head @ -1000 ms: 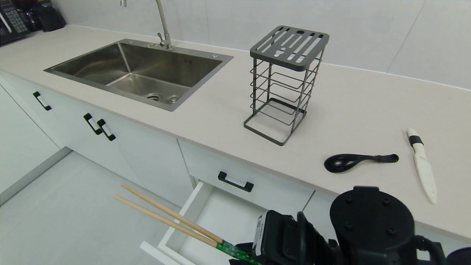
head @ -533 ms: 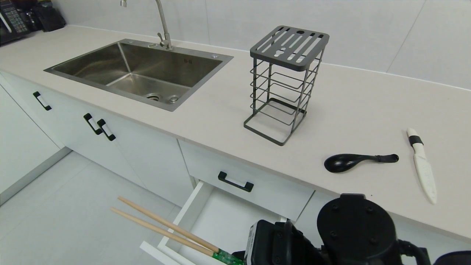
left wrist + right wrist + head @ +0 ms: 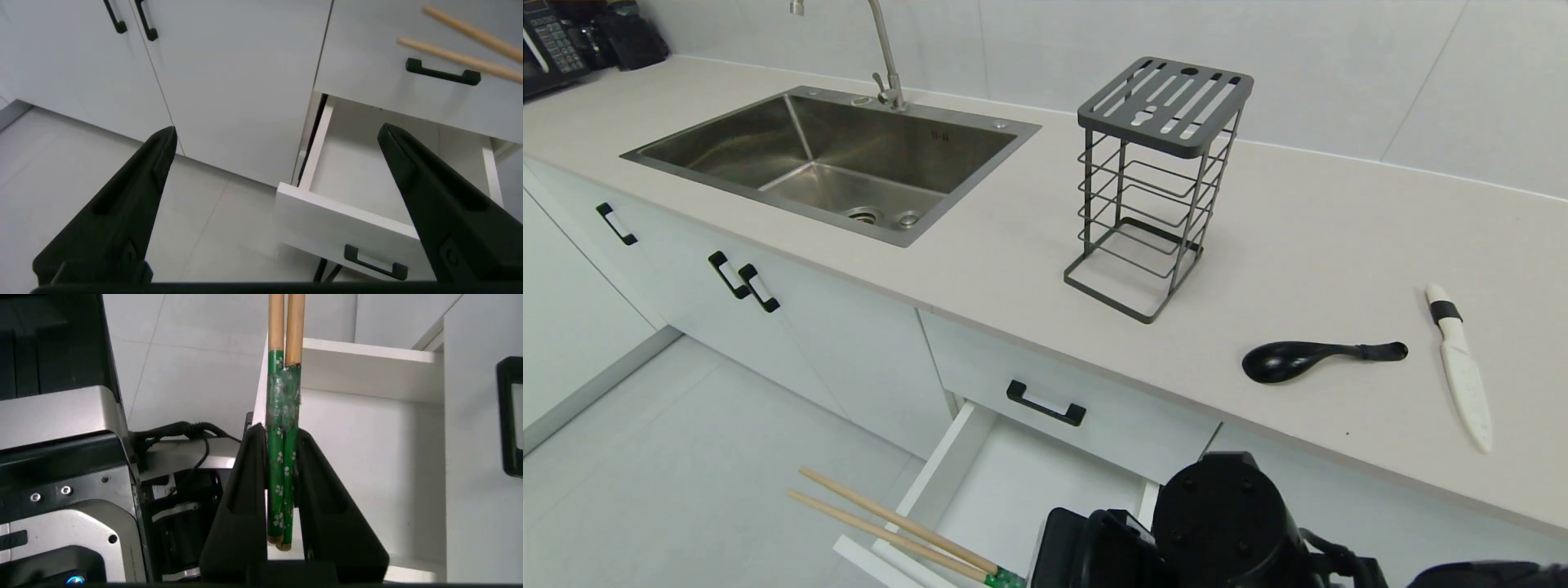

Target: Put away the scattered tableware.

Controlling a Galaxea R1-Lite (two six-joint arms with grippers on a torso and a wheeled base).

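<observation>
Right wrist view: my right gripper (image 3: 283, 445) is clamped on a pair of chopsticks (image 3: 284, 343), pinching their green-patterned ends between both fingers. The wooden lengths run straight out ahead of the fingertips. The open drawer (image 3: 384, 474) lies right under and ahead of the gripper. Its white floor is below the gripped ends and its wall crosses under the sticks farther out.

Head view: the chopsticks' (image 3: 890, 523) free tips poke past the drawer's (image 3: 947, 465) side wall and hang over the floor, not over the inside. Long axis sits slantwise to the drawer. My guess is the coming move turns on that: swing or pull back so the whole length sits over the drawer floor before letting go, or the tips catch the wall.

My left gripper (image 3: 276, 135) has fingers wide apart, holding nothing, and sits farther out from the drawer than the right one, so the right arm is the near one.

A black spoon (image 3: 1307, 359) and a white knife (image 3: 1460, 367) lie on the counter (image 3: 1013, 245), well away from both grippers and up past the drawer.
</observation>
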